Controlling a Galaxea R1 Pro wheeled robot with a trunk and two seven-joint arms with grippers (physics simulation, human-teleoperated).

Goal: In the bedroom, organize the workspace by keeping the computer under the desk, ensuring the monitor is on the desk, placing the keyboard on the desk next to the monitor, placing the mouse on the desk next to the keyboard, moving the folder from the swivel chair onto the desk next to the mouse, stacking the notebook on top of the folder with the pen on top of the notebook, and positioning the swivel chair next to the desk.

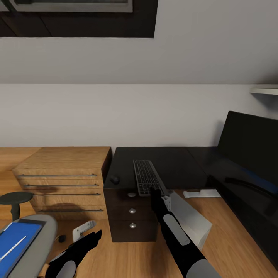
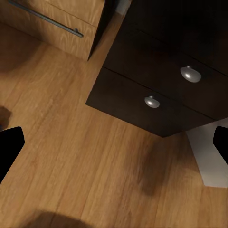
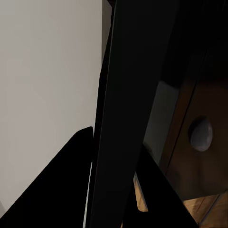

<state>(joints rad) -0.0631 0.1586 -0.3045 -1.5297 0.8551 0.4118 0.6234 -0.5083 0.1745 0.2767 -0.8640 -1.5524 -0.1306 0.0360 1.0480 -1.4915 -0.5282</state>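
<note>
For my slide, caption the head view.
Right gripper at the near end of the keyboard on the desk, mouse beside it, monitor right.

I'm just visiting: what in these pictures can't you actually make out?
- Whether the right tool grips the slim dark-keyed keyboard: in the head view its own arm covers the fingertips, and the right wrist view is too close and dark.
- Wide black flat monitor: the head view's right edge cuts it off, stand unseen.
- Flat bright-blue folder on the grey upholstered chair: cut by the left edge, so a notebook there cannot be told.
</note>
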